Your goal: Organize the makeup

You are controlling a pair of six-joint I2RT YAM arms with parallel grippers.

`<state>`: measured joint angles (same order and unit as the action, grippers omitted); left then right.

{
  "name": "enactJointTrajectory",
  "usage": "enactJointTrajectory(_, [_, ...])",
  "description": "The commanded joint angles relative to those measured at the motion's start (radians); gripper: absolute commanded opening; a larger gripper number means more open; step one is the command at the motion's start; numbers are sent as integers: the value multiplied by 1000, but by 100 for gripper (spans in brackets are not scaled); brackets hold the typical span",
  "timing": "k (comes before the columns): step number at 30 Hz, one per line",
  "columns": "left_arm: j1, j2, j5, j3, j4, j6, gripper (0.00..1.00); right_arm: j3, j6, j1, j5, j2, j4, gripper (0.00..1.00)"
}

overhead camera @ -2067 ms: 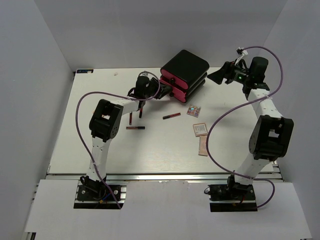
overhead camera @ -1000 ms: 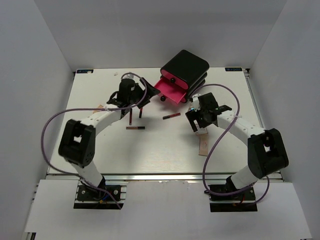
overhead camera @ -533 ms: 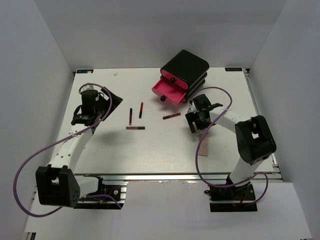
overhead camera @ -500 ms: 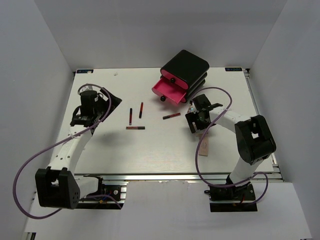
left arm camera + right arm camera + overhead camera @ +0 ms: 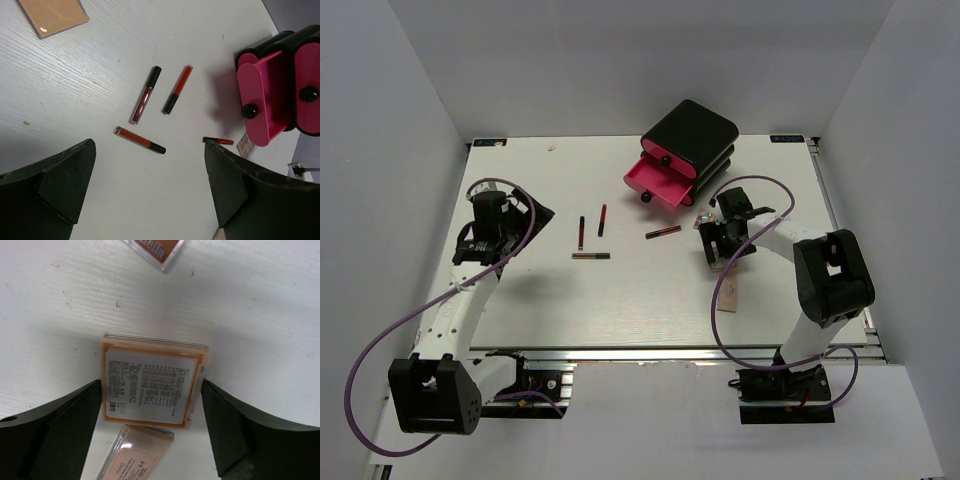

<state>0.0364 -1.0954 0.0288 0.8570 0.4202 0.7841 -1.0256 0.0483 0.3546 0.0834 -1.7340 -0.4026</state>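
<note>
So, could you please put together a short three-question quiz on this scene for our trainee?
1. True or false: the black box has one pink drawer pulled open.
2. How many thin red-and-black sticks lie on the table?
3. What lies between the fingers of the right gripper? A: a square palette; B: a stick; C: nothing.
Key: 1 true; 2 four; 3 A.
</note>
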Motion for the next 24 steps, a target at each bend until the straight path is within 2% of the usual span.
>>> enactJointTrajectory(1, [-13, 29, -45, 10, 20, -25, 98, 48, -13, -6, 13, -52, 11, 82])
enactJointTrajectory(3, [-18, 31, -53, 10, 26, -28, 98, 53, -24, -6, 27, -59, 25, 77])
enactJointTrajectory(6, [-27, 35, -76, 4, 45, -34, 98, 67, -42, -6, 45, -49, 51, 64])
enactJointTrajectory(7, [-30, 35, -89, -2, 52, -36, 98, 70, -42, -6, 55, -42, 60, 54])
enactJointTrajectory(9, [-35, 29, -101, -9, 75, -34, 98, 78, -94, -6, 58, -24, 80, 48])
enactJointTrajectory(10, [-62, 26, -105, -12, 83, -31, 98, 82, -102, -6, 59, -16, 87, 40])
enactJointTrajectory(12, [-87, 16, -116, -19, 104, -20, 98, 85, -154, -6, 41, 19, 110, 36])
enactJointTrajectory(14, [-102, 6, -127, -18, 120, -2, 98, 97, -220, -8, -57, 66, 133, 23])
enactJointTrajectory(16, [-128, -14, -135, -13, 144, 15, 98, 110, -381, -6, -236, 172, 162, 14])
enactJointTrajectory(19, [-165, -47, -125, -4, 157, 30, 98, 137, -523, 1, -388, 303, 202, 6])
enactJointTrajectory(24, [-208, -104, -89, 17, 151, 60, 98, 50, -677, 81, -545, 366, 197, 4])
